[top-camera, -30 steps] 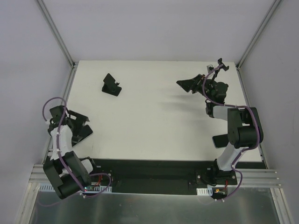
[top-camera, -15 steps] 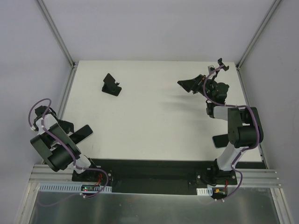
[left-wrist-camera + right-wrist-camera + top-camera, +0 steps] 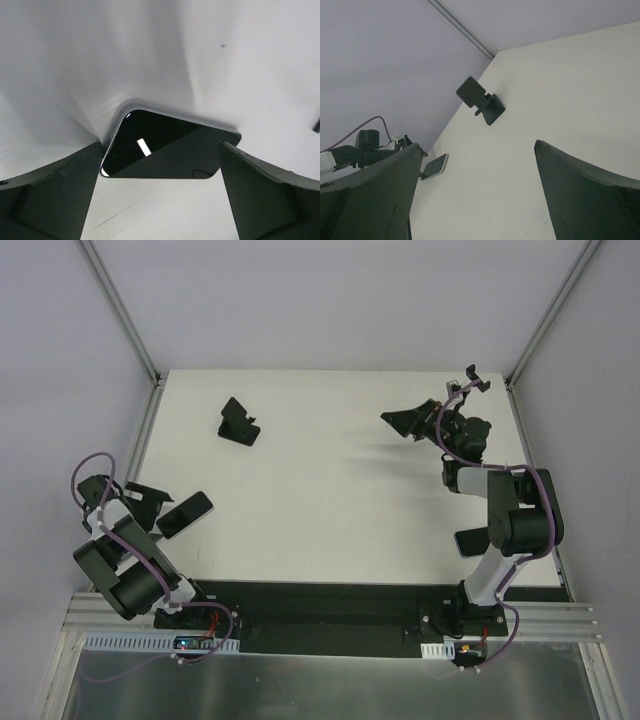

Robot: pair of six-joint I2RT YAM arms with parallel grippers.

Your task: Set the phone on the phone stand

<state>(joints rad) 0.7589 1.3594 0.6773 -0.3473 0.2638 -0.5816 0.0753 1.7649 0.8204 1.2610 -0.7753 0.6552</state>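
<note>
The phone [image 3: 186, 514], a thin black slab with a glossy face, lies flat near the table's left edge. In the left wrist view the phone [image 3: 165, 145] has its near end level with my fingertips. My left gripper [image 3: 148, 510] is open just left of it, its jaws wide apart on either side of that end and one finger pushing its edge. The only phone stand [image 3: 238, 422] in view is small and black with a tilted plate, standing at the back left. My right gripper [image 3: 408, 420] hangs open at the back right, facing the phone stand [image 3: 480, 100] and the phone [image 3: 434, 166] from afar.
The white table [image 3: 330, 500] is walled by pale panels and aluminium posts [image 3: 130, 320] at the back corners. A dark flat piece [image 3: 467, 541] sits by the right arm's elbow. The black base rail [image 3: 330, 605] runs along the near edge.
My left arm has drawn back and turned, so the phone, half covered a second ago, now lies in the open to the right of the fingers. The right arm has not moved.
</note>
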